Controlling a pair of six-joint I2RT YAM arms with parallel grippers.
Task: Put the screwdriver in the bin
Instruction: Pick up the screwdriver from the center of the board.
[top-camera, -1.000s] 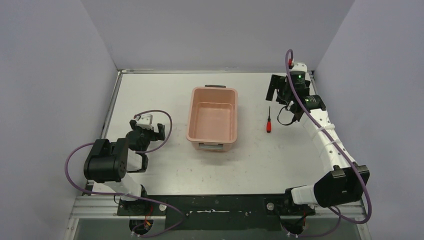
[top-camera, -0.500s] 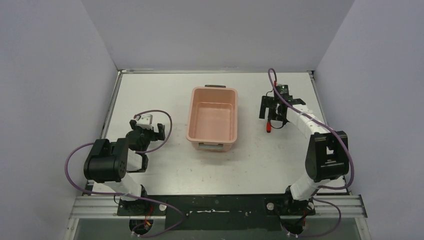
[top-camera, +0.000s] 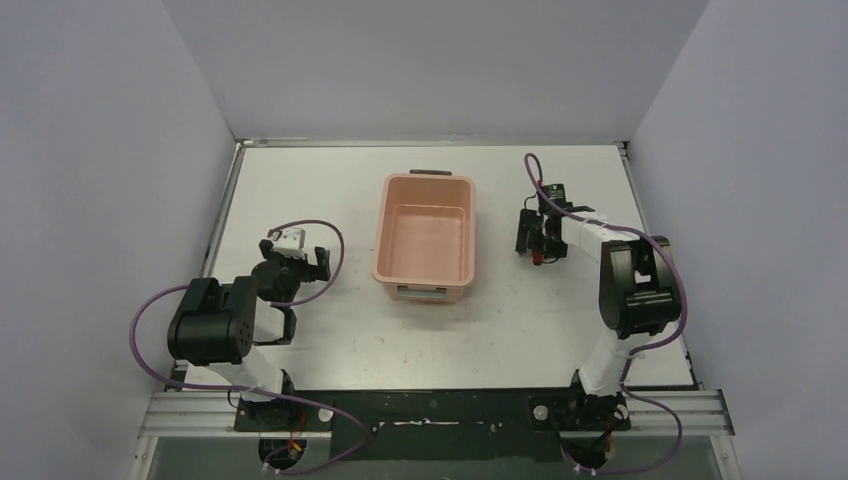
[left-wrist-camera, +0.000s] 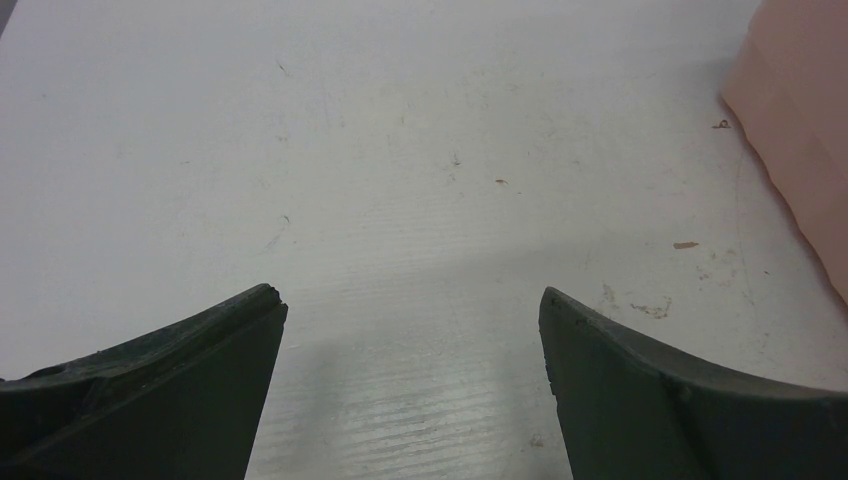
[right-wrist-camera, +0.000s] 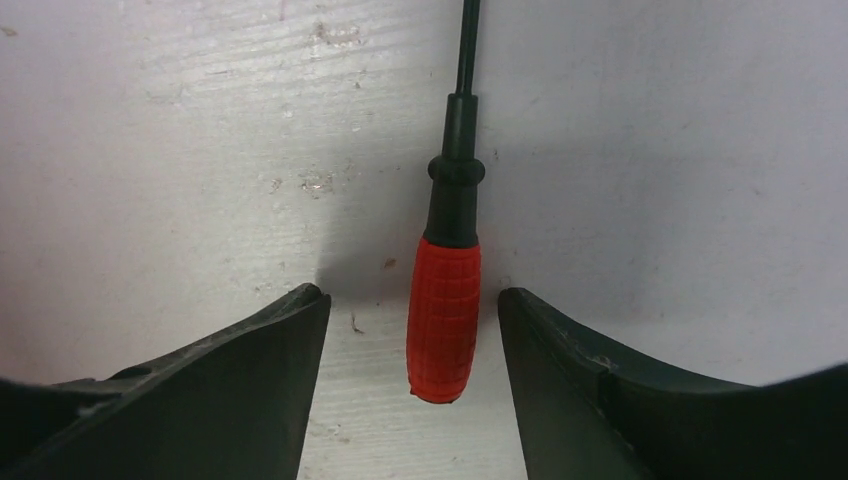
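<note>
In the top view the screwdriver (top-camera: 538, 257) lies on the white table (top-camera: 300, 190) right of centre, outside the bin (top-camera: 378, 240), with a strip of bare surface between its handle and the bin's right rim. The bin sits in the middle of the frame, its dark handle at the far short end and its other grey handle on the near wall. Nothing shows inside it.

The right gripper (top-camera: 534, 240) is lowered over the screwdriver. In the right wrist view the screwdriver (right-wrist-camera: 455, 205) runs up the middle of the frame, red handle at the bottom, thin black shaft leaving at the top edge. The right gripper (right-wrist-camera: 412, 295) straddles the handle with its jaws parted and not clamped. A clear gap shows on the left of the handle. The right finger (right-wrist-camera: 560, 360) stands just beside it, and contact there cannot be told.

The left gripper (top-camera: 296, 264) sits at the lower left of the top view, well apart from the bin. In its wrist view the left gripper (left-wrist-camera: 410, 295) is spread wide and holds nothing, with bare scuffed table ahead and the bin's (left-wrist-camera: 800, 130) pink wall cutting in at the right edge.
</note>
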